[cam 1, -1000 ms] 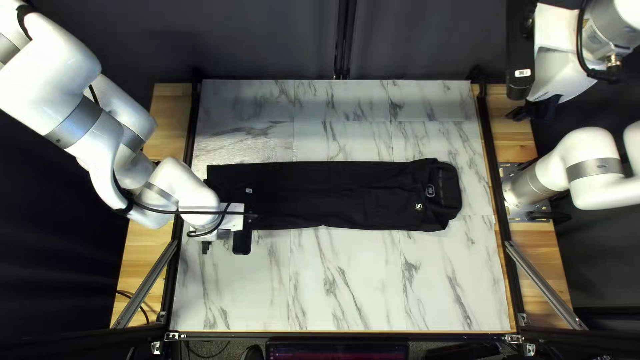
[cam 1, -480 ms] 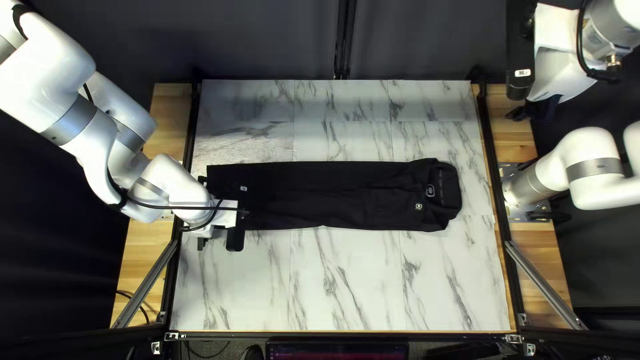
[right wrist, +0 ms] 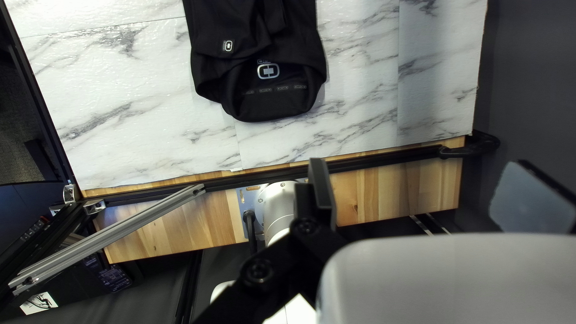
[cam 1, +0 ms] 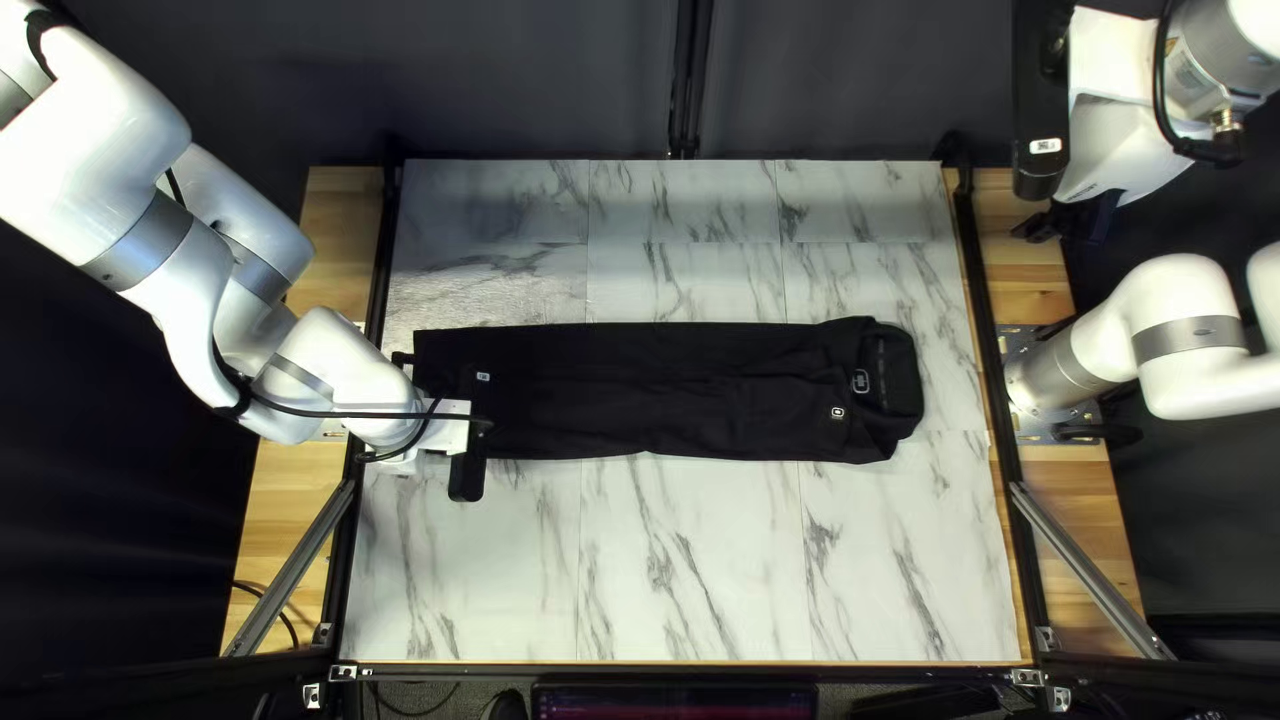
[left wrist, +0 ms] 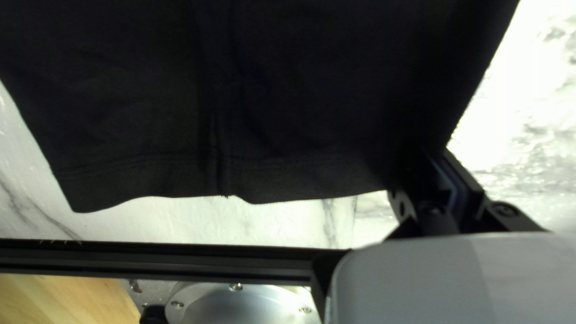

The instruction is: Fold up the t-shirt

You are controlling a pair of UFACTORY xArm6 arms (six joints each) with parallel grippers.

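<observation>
Sides folded! Black cloth T-shirt (cam 1: 640,387) in a strip, my left claw (left wrist: 436,153) clamped on it, right claw (right wrist: 421,162) apart; crosswise folds remain!

There are two jointed glossy white robot arms (cam 1: 1187,334), one long folded black cloth t-shirt (cam 1: 667,391), two slanting silver metal struts (cam 1: 1091,570), two light brown wooden side boards (cam 1: 1067,478), one white marble-patterned tabletop (cam 1: 707,560)

— Item one?
— Black T-shirt (right wrist: 271,107). Lies on marble-patterned tabletop (right wrist: 132,129), bears pale logos (right wrist: 268,71).
— Next?
— Right gripper (cam 1: 1054,222). Holds fingers (right wrist: 323,186) wide apart.
— Also?
— Black rail (right wrist: 372,161), wooden strip (right wrist: 399,195). Run along tabletop edge.
</observation>
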